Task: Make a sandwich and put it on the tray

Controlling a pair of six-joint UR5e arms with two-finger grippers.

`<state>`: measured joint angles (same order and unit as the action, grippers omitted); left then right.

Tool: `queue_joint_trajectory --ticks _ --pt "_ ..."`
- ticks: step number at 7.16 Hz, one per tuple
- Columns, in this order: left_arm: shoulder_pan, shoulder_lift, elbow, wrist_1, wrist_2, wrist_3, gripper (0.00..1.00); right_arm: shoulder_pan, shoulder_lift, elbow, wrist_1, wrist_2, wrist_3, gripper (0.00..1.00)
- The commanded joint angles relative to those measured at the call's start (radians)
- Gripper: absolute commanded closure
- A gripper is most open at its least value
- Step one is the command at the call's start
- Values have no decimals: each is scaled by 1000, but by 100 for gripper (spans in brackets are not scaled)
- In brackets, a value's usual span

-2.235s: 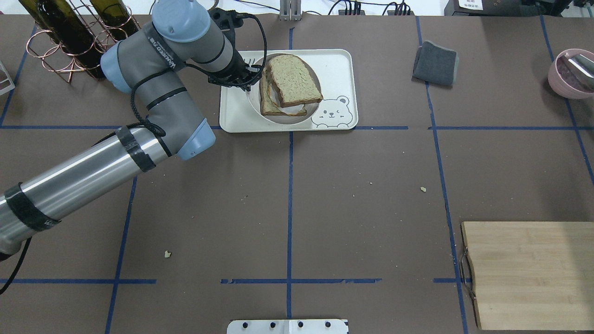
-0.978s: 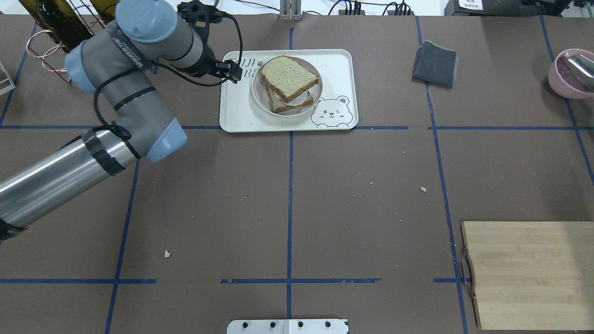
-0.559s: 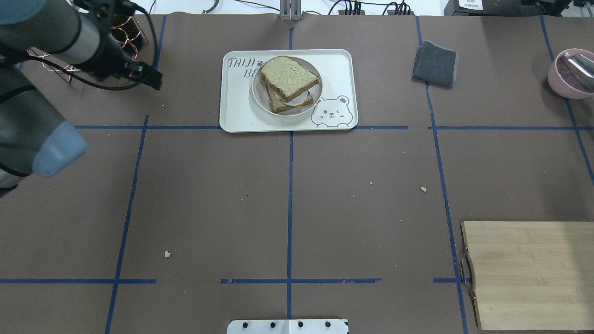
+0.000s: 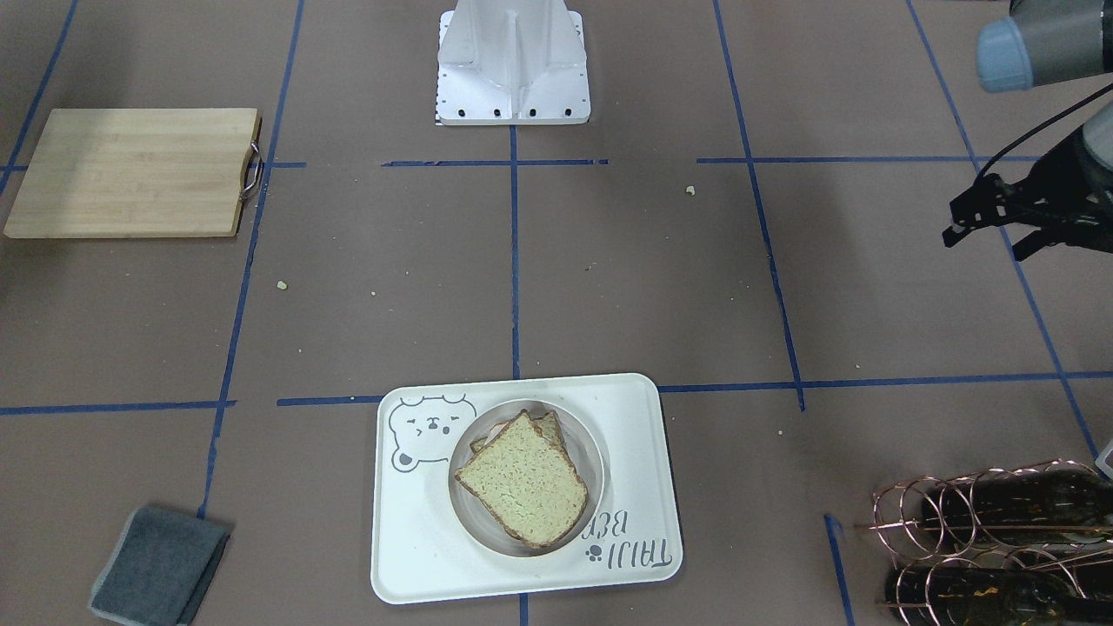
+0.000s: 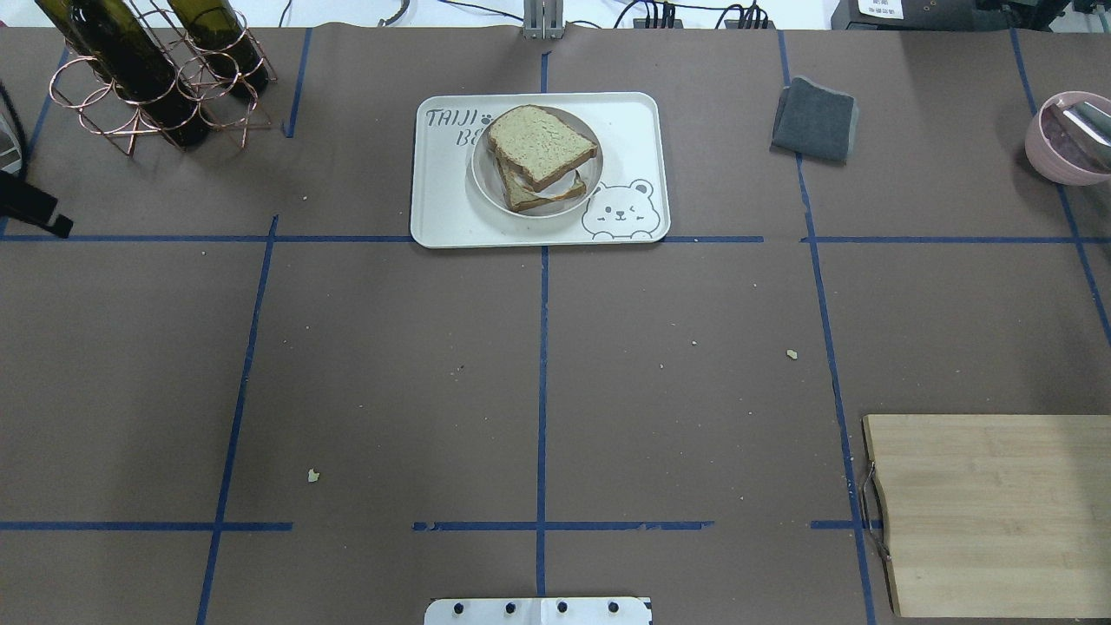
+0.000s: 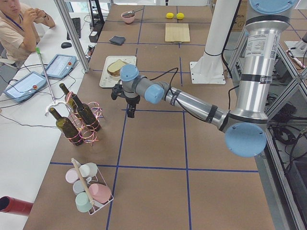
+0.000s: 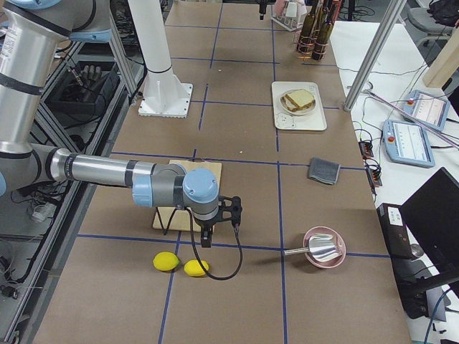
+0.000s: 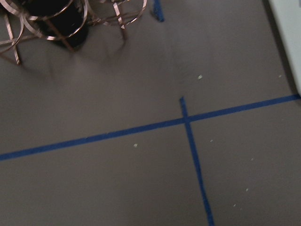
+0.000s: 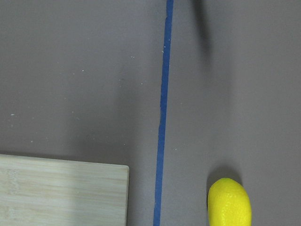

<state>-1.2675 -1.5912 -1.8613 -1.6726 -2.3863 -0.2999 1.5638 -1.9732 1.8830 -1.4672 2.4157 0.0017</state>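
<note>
The sandwich [image 5: 542,148], two bread slices with a bit of egg white between them, lies on a small round white plate [image 5: 486,187]. The yolk is hidden. The plate stands on the cream bear tray [image 5: 447,213] at the table's far middle. The sandwich [image 4: 522,478] also shows in the front view on the tray [image 4: 417,556]. My left gripper [image 4: 987,242] is open and empty, well off to the tray's side, at the overhead view's left edge [image 5: 39,217]. My right gripper [image 7: 215,223] hovers by the cutting board and lemons; it is open.
A copper rack with wine bottles [image 5: 147,78] stands at the far left. A grey cloth [image 5: 814,119] and a pink bowl [image 5: 1068,139] lie at the far right. A wooden cutting board [image 5: 989,512] lies near right, with two lemons [image 7: 166,261] beside it.
My left gripper let go of the plate with the sandwich on the tray. The arm then drew back leftward to the table's left edge. The sandwich has stayed put since.
</note>
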Motion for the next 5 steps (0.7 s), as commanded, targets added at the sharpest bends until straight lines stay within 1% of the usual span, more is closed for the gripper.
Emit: queue_joint_trajectory --ticks 1,2,3,5 --pt "-154 170 17 4 -13 298 0 18 -16 2 -19 -45 0 0" --pt "-186 227 5 7 -14 306 0 18 -18 2 -21 -75 0 0" --pt "-240 290 8 8 -14 306 0 19 -18 2 -19 -76 0 0" --pt "-266 316 -18 5 -2 306 0 24 -19 4 -18 -76 0 0"
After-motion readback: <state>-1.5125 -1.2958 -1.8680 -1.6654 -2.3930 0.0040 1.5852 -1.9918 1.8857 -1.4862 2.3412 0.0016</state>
